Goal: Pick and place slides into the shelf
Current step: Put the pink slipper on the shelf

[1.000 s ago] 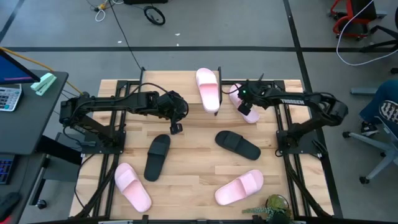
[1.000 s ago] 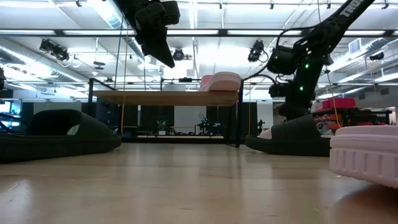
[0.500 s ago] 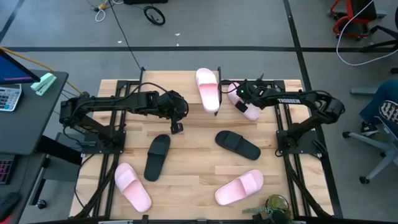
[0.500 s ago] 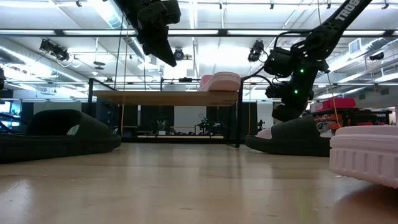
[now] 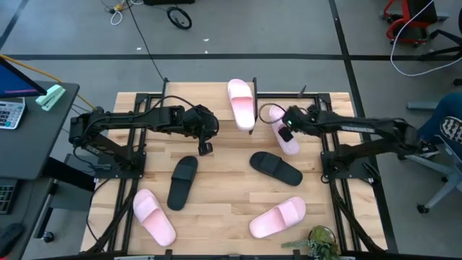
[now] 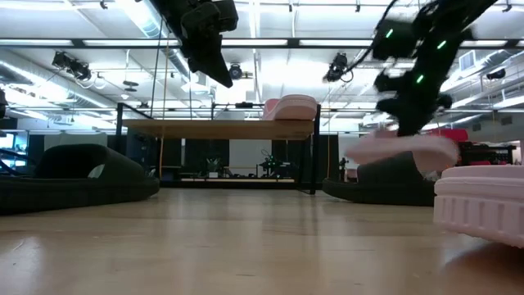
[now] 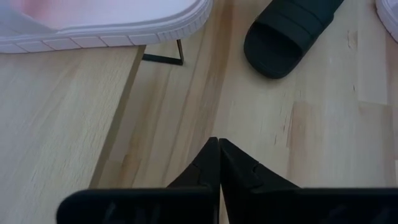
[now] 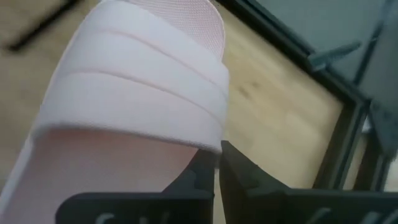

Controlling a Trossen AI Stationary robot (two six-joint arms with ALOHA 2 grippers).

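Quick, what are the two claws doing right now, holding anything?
Left gripper: shut, empty, above the table beside the shelf.
Right gripper: shut on a pink slide, lifted off the table.

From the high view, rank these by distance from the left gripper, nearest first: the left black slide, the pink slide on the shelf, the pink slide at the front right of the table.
Measured from the left gripper, shut, hovering left of centre:
1. The left black slide, just in front of it.
2. The pink slide on the shelf, behind it and to the right.
3. The front-right pink slide, clearly farthest.
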